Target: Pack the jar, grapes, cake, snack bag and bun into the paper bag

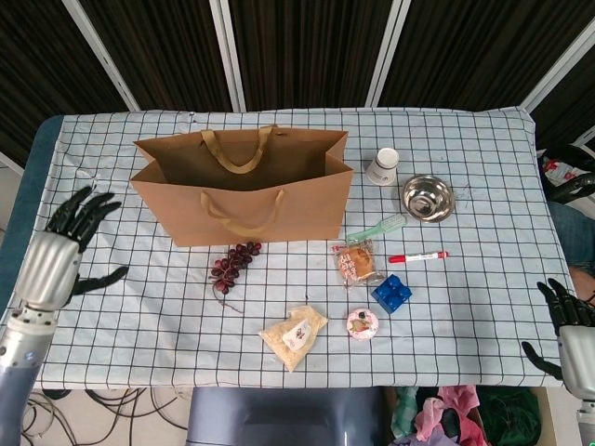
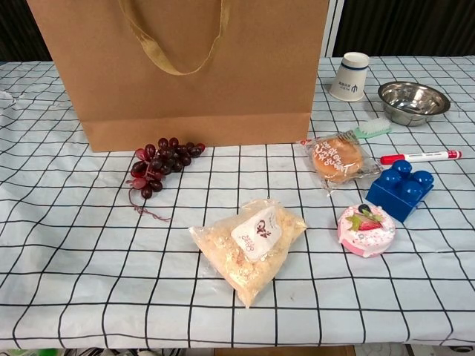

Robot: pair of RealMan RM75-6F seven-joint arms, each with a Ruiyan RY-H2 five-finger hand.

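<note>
The bag [image 1: 244, 206] stood upright at about eleven o'clock on the surface [image 1: 483, 167], mouth wide, and it was the first thing I judged could go wrong: light paper, and a careless wrist against its near wall or handle would likely tip or fold it. The jar I could not see anywhere on the cloth; I took it to be inside the bag, though no view looked in.

My left hand [image 1: 54, 260] hung off the nine o'clock edge, fingers spread and holding nothing. My right hand [image 1: 572, 336] sat low at four o'clock, well apart from everything, fingers loosely apart and empty as far as I could tell.

Next in size, the snack [image 1: 293, 336] at six o'clock looked slippery and slack; a pinch at one corner might let it sag and catch the bag's rim. The grapes [image 1: 232, 263], just beside the bag's foot, could shed or dangle by the stem. The bun [image 1: 358, 262] lay in crinkly wrap, touching the block [image 1: 391, 293]. The cake [image 1: 362, 322] was soft; too hard a grip would crush it.

Counted: one bag, one snack, one bunch of grapes, one bun, one cake, no jar visible.
</note>
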